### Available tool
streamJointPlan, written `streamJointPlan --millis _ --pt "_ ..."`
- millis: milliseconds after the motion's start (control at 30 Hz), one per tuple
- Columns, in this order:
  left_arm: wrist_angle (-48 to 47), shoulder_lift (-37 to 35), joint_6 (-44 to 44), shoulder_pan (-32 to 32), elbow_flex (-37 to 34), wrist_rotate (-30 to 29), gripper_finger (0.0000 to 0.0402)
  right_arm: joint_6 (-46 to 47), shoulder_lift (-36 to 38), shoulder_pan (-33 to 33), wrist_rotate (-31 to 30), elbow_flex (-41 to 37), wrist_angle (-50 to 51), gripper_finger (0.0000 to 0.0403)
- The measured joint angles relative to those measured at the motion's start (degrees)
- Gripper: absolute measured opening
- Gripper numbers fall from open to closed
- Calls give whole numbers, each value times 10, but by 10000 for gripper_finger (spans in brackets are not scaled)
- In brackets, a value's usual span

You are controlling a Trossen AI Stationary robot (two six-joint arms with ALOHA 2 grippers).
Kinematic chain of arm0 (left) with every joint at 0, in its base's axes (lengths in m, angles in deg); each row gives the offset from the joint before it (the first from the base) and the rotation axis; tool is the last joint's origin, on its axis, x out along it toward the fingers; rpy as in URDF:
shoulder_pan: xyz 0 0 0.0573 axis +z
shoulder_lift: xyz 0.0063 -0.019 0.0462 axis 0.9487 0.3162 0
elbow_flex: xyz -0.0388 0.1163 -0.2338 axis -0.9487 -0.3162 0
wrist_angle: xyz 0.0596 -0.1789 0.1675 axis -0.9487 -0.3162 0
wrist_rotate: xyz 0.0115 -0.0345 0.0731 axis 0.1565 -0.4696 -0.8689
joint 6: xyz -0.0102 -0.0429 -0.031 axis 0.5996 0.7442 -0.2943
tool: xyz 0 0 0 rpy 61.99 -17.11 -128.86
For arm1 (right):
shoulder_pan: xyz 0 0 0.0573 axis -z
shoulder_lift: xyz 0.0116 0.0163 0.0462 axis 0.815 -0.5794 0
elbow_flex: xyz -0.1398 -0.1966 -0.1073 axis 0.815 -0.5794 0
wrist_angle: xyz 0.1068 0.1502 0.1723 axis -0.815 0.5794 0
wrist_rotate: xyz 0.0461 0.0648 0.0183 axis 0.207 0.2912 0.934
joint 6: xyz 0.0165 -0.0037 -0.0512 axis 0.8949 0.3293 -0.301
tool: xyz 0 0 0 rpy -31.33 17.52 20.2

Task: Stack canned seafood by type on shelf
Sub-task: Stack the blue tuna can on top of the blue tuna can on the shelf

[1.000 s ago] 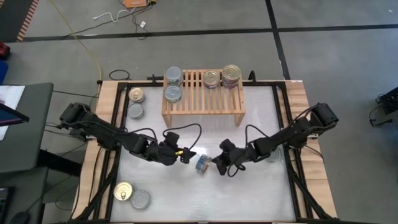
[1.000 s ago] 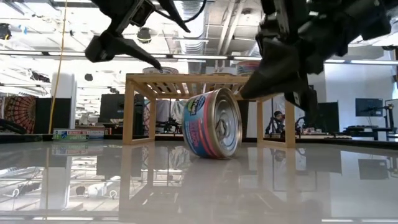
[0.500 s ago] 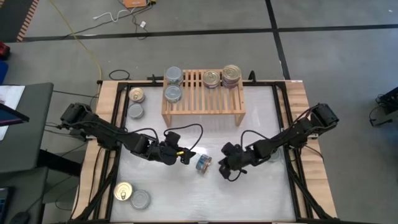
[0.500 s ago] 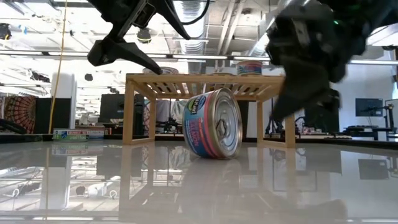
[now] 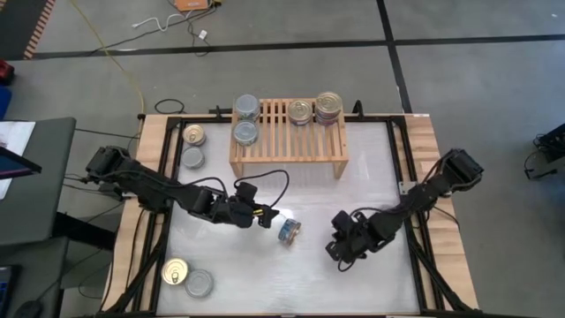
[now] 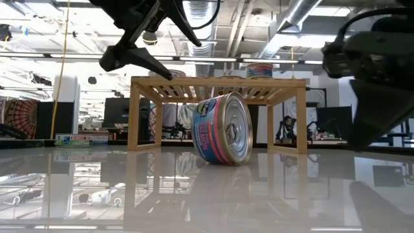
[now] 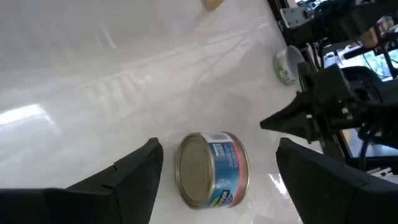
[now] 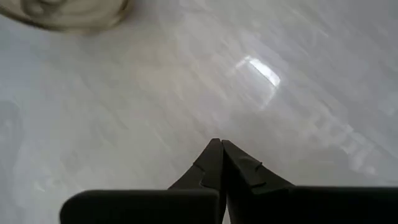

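A pale, glossy surface (image 5: 265,274) in a wooden frame is sitting on grey floor, with an open workshop room showing behind it in the low view. At its far edge the shelf (image 5: 290,151) is standing, its slatted top carrying four groups of tins: two silver-topped ones (image 5: 246,108) (image 5: 245,132) toward its left end, a gold-lidded tin (image 5: 301,111) and a taller stack (image 5: 329,107) toward its right end. How many tins are making up each group cannot be told from above.

Left of the shelf, a gold-lidded tin (image 5: 193,135) and a silver one (image 5: 192,157) are lying flat on the surface, one just beside the other. At the near left corner another gold tin (image 5: 175,272) and silver tin (image 5: 199,283) are sitting just beside each other.

One tin (image 5: 289,231) with a blue and pink label is standing on its edge near the middle of the surface, in front of the shelf, its lid facing the low camera (image 6: 222,129).

The left end effector (image 5: 267,217) is hanging just beside this tin, fingers spread wide apart with the tin lying ahead between them (image 7: 210,169), not touching it. The right end effector (image 5: 337,254) is sitting well to the tin's right, low over bare surface, its fingers pressed together on nothing (image 8: 220,163).
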Motion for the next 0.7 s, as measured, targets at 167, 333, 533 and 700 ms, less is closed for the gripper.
streamJointPlan --millis 167,333,533,700 --pt "22 0 -30 12 0 -5 329 24 0 -17 -7 0 19 30" --pt "27 0 -50 19 0 -39 356 25 0 -19 -18 0 19 30" --pt "24 0 -9 20 0 -9 358 24 0 -19 -22 0 19 30" --pt "66 0 -52 14 11 -8 356 24 0 -19 -26 0 18 30"
